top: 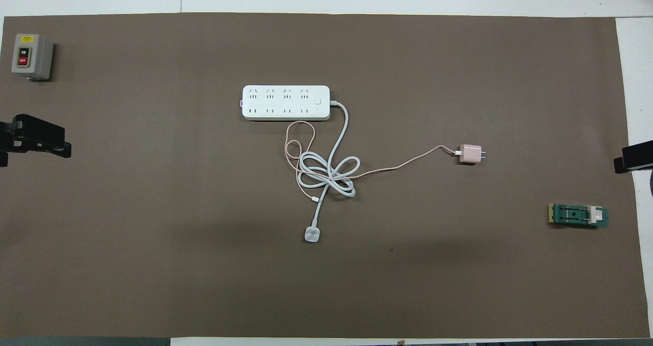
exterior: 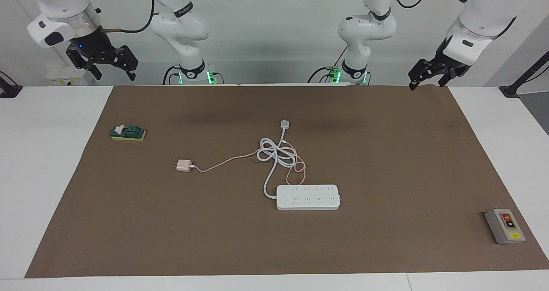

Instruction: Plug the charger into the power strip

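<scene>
You get one high camera across the table facing the robots, one steeply overhead from their end; both share the brown mat.

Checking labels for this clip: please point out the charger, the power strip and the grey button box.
charger (top: pixel 470 154): overhead view, top face of the pink cube.
power strip (top: pixel 285 102): overhead view, middle of its socket face.
grey button box (exterior: pixel 505 226): facing view, its top panel.
</scene>
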### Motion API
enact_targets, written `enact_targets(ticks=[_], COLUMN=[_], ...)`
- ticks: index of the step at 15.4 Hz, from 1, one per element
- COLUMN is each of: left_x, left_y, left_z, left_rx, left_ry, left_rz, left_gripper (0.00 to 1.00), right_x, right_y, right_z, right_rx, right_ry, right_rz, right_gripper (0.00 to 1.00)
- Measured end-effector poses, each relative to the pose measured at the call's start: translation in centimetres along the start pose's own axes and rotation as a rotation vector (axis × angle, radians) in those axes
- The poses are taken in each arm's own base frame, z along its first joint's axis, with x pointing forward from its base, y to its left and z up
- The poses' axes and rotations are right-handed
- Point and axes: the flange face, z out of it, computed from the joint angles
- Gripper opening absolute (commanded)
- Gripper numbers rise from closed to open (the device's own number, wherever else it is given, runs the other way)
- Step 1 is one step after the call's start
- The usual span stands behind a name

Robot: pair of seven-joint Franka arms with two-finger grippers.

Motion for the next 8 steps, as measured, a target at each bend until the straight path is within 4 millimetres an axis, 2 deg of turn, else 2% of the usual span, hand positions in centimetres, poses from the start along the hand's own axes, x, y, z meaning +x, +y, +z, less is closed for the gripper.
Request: enact_targets(ticks=[3,8], left_x=[0.0,0.0], left_y=[0.0,0.0], left_z=[0.0,0.0], left_rx=[0.000,0.000], left_ry=[0.000,0.000], left_rz=[0.000,0.000], left_gripper=[1.00,1.00], right_x=[0.6,3.7], right_y=[-0.8,-1.5], right_z=[1.4,6.3], right_rx=[0.100,0.269], right_ry=[-0.044,-0.157], right_rz=[0.250,0.643], right_gripper=[1.00,1.00])
